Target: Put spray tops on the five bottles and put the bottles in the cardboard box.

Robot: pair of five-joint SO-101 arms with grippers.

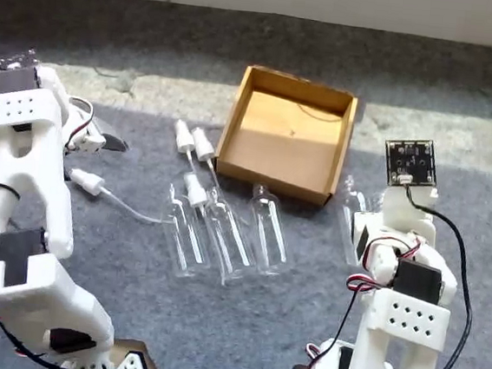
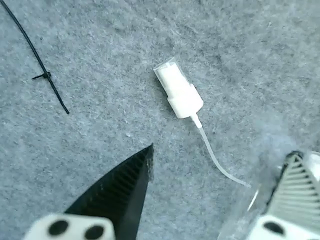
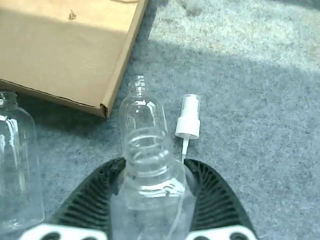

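Left gripper (image 2: 222, 152) hangs wide open w/ nothing in it. A loose spray top (image 2: 180, 95) lies flat on the grey mat (image 2: 250, 45), white head just beyond the jaw tips, end of its dip tube between them. In the high view that top sits approx 9 o'clock from the three bottles (image 1: 224, 235) lying mid-table. Right gripper (image 3: 152, 165) is closed round a clear bottle (image 3: 150, 175), neck open & uncapped, approx 4 o'clock from the cardboard box (image 1: 285, 136), which has no bottles in it yet. Step in hand looks like picking up the top. It's best done by closing on the stubby white body, not the thin tube, which would prob. bend or slip, then feeding the tube into the held neck before pressing.
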